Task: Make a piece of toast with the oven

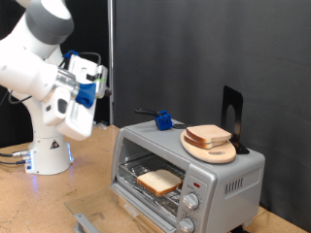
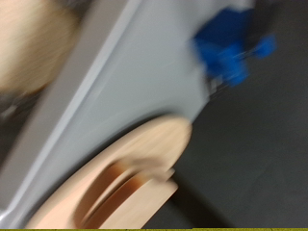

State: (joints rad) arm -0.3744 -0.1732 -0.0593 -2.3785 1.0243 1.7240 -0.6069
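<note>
Tabletop oven (image 1: 185,165), toast (image 1: 158,181) inside, gripper (image 1: 97,85) aloft.

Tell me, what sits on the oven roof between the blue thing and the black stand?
In the exterior view, a wooden plate holding two bread slices sits between the blue thing and the black stand.

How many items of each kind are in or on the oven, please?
Bread slices: 3, one in the oven at, two on the plate at
Wooden plate: 1
Blue object: 1
Black stand: 1
Total: 6
</note>
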